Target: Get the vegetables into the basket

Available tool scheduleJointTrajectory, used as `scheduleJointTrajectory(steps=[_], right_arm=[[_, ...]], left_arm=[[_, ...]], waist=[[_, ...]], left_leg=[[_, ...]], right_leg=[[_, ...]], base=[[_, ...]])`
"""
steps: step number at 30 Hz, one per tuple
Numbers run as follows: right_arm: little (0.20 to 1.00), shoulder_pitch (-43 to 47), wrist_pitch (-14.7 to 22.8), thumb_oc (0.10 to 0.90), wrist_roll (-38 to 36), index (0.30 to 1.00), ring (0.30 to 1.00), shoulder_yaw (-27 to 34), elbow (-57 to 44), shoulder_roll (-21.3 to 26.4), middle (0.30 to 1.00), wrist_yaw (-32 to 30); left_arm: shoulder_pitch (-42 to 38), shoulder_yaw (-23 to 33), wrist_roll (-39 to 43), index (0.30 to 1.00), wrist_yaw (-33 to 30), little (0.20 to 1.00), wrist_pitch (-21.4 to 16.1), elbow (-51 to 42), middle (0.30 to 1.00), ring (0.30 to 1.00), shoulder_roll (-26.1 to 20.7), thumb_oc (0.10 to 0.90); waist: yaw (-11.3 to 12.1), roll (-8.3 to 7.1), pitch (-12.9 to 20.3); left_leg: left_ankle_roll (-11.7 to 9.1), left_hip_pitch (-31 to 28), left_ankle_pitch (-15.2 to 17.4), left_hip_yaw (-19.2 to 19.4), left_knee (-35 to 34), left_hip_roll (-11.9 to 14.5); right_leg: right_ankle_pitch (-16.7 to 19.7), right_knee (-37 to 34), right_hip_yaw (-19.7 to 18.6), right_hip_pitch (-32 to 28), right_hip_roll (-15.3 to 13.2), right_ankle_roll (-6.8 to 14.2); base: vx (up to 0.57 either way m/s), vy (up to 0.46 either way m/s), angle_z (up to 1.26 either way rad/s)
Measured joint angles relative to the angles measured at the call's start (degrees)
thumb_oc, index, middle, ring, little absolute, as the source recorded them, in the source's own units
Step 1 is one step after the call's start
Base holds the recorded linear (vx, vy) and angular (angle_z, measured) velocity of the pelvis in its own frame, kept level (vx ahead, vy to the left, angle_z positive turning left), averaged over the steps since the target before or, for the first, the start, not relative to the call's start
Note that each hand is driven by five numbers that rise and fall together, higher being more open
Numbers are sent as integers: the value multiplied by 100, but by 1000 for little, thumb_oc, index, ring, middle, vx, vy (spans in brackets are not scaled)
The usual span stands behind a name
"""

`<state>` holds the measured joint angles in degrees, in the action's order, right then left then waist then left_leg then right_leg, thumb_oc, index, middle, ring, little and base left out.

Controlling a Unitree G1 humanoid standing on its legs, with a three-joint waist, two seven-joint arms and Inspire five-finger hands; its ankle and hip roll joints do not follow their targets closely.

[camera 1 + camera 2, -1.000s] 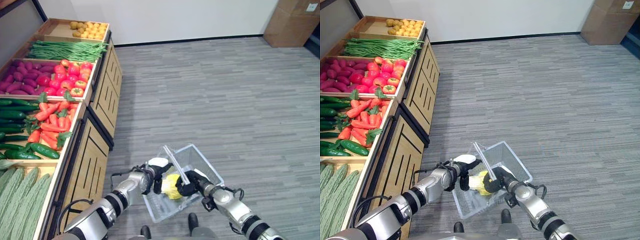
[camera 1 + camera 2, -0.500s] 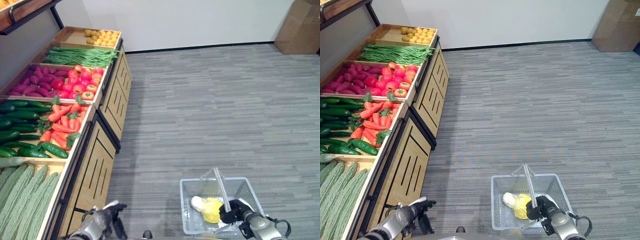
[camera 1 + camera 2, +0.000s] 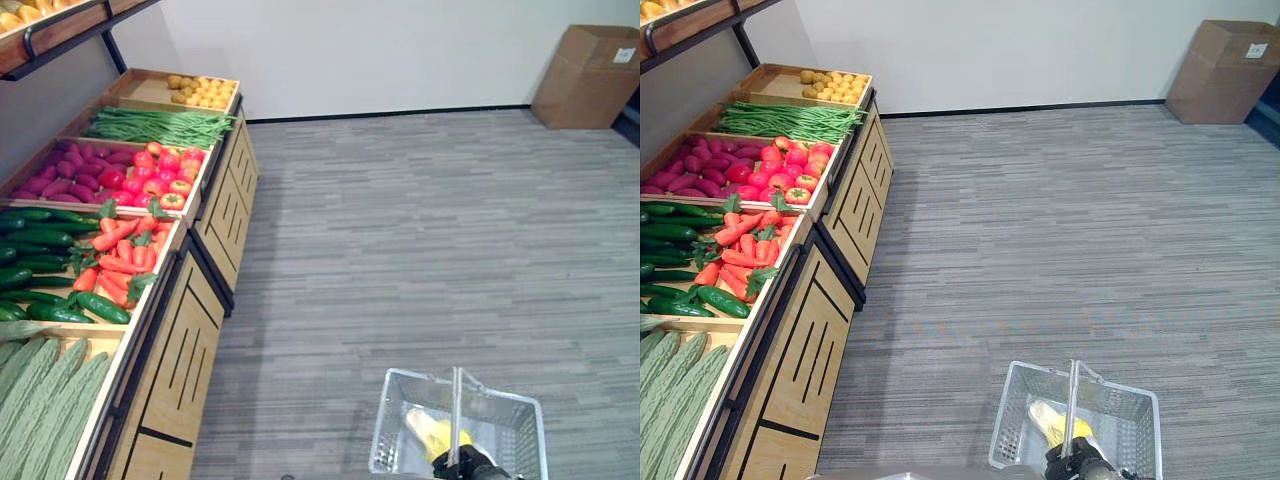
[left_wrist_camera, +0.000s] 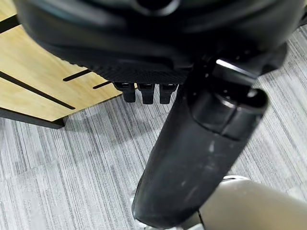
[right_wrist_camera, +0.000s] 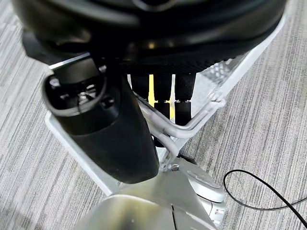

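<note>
Since half a second ago the left hand [image 4: 144, 91] has dropped out of the head views and the whole scene has slid, so the camera moved; your basket [image 3: 400, 425] now sits further toward the lower right corner. The right hand [image 3: 465, 465] is curled round the basket's handle [image 3: 456, 410], which rises straight up from between its fingers. In the right wrist view you can see those fingers [image 5: 163, 91] hooked over the handle's wire, thumb alongside. The yellow vegetable [image 3: 440, 435] lies inside the basket, just ahead of the right hand and below the handle, touching the basket floor.

Left hand: the left wrist view shows its fingers open, holding nothing, with grey floor [image 4: 57, 177] and the wooden stand [image 4: 38, 76] past them.

Well away from the right hand, across the floor, the stand's trays hold cucumbers [image 3: 40, 240], carrots [image 3: 120, 255], red tomatoes [image 3: 160, 180], purple sweet potatoes [image 3: 70, 175], green beans [image 3: 160, 125] and pale ridged gourds [image 3: 40, 385]. A cardboard box [image 3: 585, 75] stands by the far wall.
</note>
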<state>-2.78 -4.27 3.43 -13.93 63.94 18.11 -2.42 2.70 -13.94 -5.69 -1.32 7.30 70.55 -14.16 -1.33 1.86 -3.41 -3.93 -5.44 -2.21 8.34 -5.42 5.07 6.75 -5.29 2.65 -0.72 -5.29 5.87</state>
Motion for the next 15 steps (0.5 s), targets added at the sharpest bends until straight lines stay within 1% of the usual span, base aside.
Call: scheduleJointTrajectory(steps=[2, 3, 4, 5, 6, 7, 8, 9, 10, 11, 12, 13, 14, 15], right_arm=[[300, 47, 8, 400, -2, 300, 300, -5, 93, -1, 300, 8], [300, 147, -1, 400, -2, 300, 300, -9, 146, -11, 300, 8], [300, 216, -1, 400, -2, 300, 300, -9, 86, -15, 300, 22], [300, 216, 3, 400, -2, 300, 300, -9, 56, -27, 300, 22], [300, 236, 15, 400, -3, 300, 300, -11, 51, -47, 300, 20], [300, 278, 41, 400, -2, 300, 300, -6, 20, -38, 300, 8], [300, 340, 71, 400, -2, 300, 300, 2, -41, -9, 300, -7], [300, 467, 101, 400, -1, 300, 300, -4, -202, -41, 300, -4], [300, 501, 127, 400, -2, 300, 300, 3, -317, -25, 300, -10], [300, 554, 136, 400, -10, 300, 300, 14, -403, -1, 300, -34], [300, 568, 145, 400, -61, 300, 300, 24, -494, -1, 300, -62], [300, 544, 145, 400, -101, 300, 300, -5, -544, -2, 300, -36], [300, 489, 148, 400, -104, 300, 300, -12, -565, -33, 300, -7], [300, 456, 168, 400, -108, 300, 300, -12, -564, -62, 300, -19]], left_arm=[[-50, 5, 23, 1000, -11, 1000, -35, -28, 1000, 1000, -39, 900], [-85, 5, 32, 1000, -28, 1000, -43, -43, 1000, 1000, -57, 900], [-127, 0, 31, 1000, -68, 1000, -42, -94, 1000, 1000, -82, 900], [-135, 0, 31, 1000, -87, 1000, -42, -121, 1000, 1000, -103, 900], [-143, -10, 32, 1000, -109, 1000, -50, -183, 1000, 1000, -149, 900], [-173, -62, 31, 1000, -128, 1000, -60, -336, 1000, 1000, -183, 900], [-224, -185, 28, 1000, -134, 1000, -80, -497, 1000, 1000, -246, 900], [-342, -116, 30, 1000, -144, 1000, -165, -515, 1000, 1000, -338, 900], [-446, -116, 30, 1000, -159, 1000, -181, -487, 1000, 1000, -350, 900], [-461, -125, 28, 1000, -181, 1000, -220, -487, 1000, 1000, -341, 900], [-499, -123, 29, 1000, -215, 1000, -232, -478, 1000, 1000, -346, 900], [-518, -113, 29, 1000, -236, 1000, -238, -431, 1000, 1000, -349, 900], [-546, -112, 29, 1000, -250, 1000, -241, -369, 1000, 1000, -350, 900], [-632, -114, 29, 1000, -255, 1000, -253, -247, 1000, 1000, -324, 900]], waist=[[68, -53, 0], [78, -100, -28], [73, -166, -62], [69, -178, -71], [87, -298, -130], [97, -330, -160], [93, -328, -222], [98, -455, -414], [82, -463, -556], [52, -399, -620], [-17, -390, -642], [-28, -386, -642], [-27, -414, -626], [-79, -432, -629]], left_leg=[[32, 85, 24, 7, 1, -51], [72, 152, 25, 12, 23, -130], [170, 229, -41, 16, 30, -183], [194, 230, -29, 19, 31, -216], [231, 271, 35, 41, 40, -327], [311, 366, 84, 43, 81, -366], [361, 447, 60, 78, 57, -420], [426, 427, 84, 215, 33, -505], [501, 348, 129, 264, 3, -507], [552, 297, 144, 262, 2, -474], [599, 242, 151, 236, 5, -481], [607, 201, 193, 224, -1, -496], [620, 175, 226, 194, -2, -517], [633, 149, 288, 110, 23, -537]], right_leg=[[-3, 4, -10, 102, -64, 16], [19, 31, -34, 181, -106, 47], [133, 31, -63, 249, -169, 119], [136, 31, -67, 248, -196, 129], [122, 73, -99, 309, -251, 148], [103, 246, -148, 500, -302, 161], [95, 413, -179, 688, -342, 167], [101, 628, -169, 852, -417, 174], [110, 1091, -166, 1014, -433, 186], [12, 1620, -184, 1283, -427, 275], [-126, 1974, -150, 1498, -454, 367], [-202, 1876, -48, 1525, -479, 408], [-195, 1506, 19, 1523, -483, 416], [-85, 701, 83, 1587, -481, 467]], base=[[31, 145, 0], [37, 129, -3], [16, 157, -3], [16, 209, -7], [-5, 169, -8], [15, 144, -14], [44, 169, -32], [103, 207, -38], [166, 168, -38], [220, 86, -12], [238, -3, 0], [267, -52, 10], [396, -123, 19], [376, -125, 32]])
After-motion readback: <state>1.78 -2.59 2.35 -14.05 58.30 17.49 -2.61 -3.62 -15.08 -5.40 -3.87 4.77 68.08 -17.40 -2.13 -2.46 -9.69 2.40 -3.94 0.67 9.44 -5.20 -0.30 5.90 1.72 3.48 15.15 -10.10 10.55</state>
